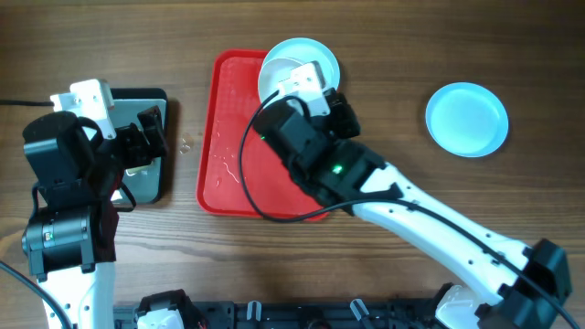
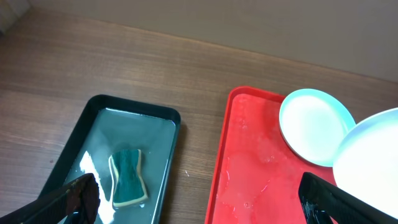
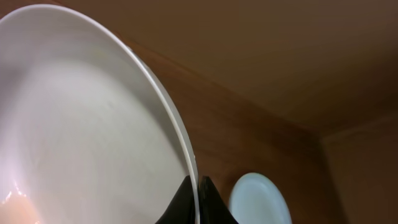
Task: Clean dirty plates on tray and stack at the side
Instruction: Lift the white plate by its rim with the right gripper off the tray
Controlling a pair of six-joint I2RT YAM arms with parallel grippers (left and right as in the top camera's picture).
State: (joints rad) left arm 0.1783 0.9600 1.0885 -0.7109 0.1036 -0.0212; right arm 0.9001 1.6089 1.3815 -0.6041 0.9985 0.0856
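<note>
The right end effector is clamping the plate by its rim, needing a steady hold; the left end effector is gaping empty, sponge below it.

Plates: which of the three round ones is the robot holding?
The whiter round plate, its rim pinched in the right gripper over the red plastic tray. The pale turquoise plates lie free: one on that tray, the other on the wooden table.

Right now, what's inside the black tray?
A green-and-cream sponge lies on the wet-looking base of the black tray. The tray's middle is partly hidden by the left end effector.
</note>
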